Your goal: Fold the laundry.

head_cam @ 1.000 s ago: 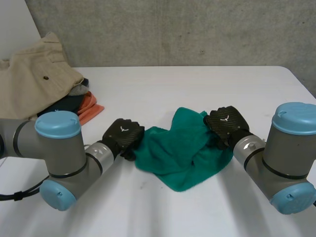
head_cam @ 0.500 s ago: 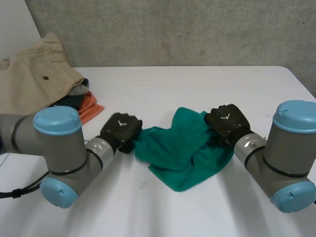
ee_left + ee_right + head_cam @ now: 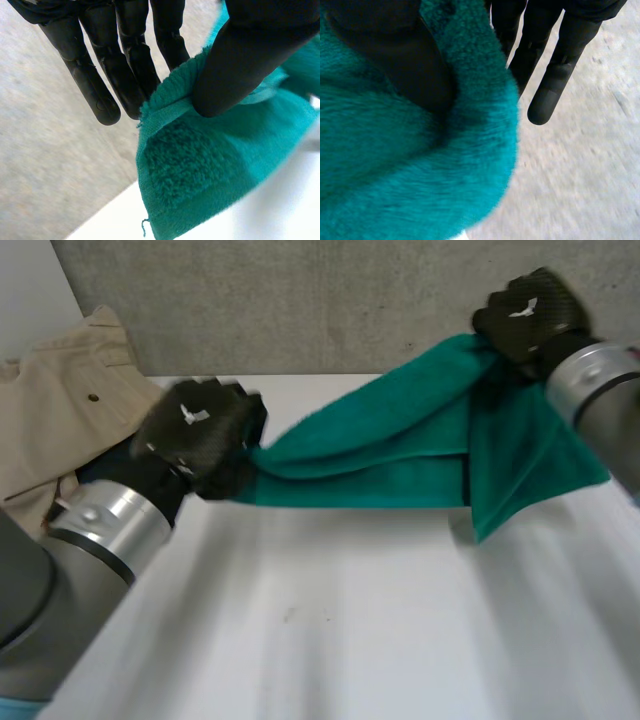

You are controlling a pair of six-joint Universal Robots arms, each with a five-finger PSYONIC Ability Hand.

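Towel (image 3: 400, 440), teal terry cloth, hangs strung in the air between the two hands, above the white table (image 3: 350, 640); whether its lower edge brushes the tabletop cannot be told. Left hand (image 3: 200, 435) has one end, raised over the table's left side. In the left wrist view its thumb (image 3: 240, 65) presses a hemmed corner of the cloth against the straight fingers (image 3: 100, 80), a firm pinch, with the corner's tip hanging free below the thumb. Right hand (image 3: 528, 318) has the other end, held higher and seen against the grey wall (image 3: 300, 300) at the far right. In the right wrist view the cloth wraps over that thumb (image 3: 400, 60) and is caught between it and the nearest fingers, while the outer fingers (image 3: 555, 75) stand straight and bare. Below the right hand a loose flap of towel drops to a point. The span between the hands is bunched into lengthwise folds and slopes down toward the left hand. Beige garment (image 3: 50, 410) lies heaped at the table's far left, beyond the left arm (image 3: 100, 530), apart from the towel.
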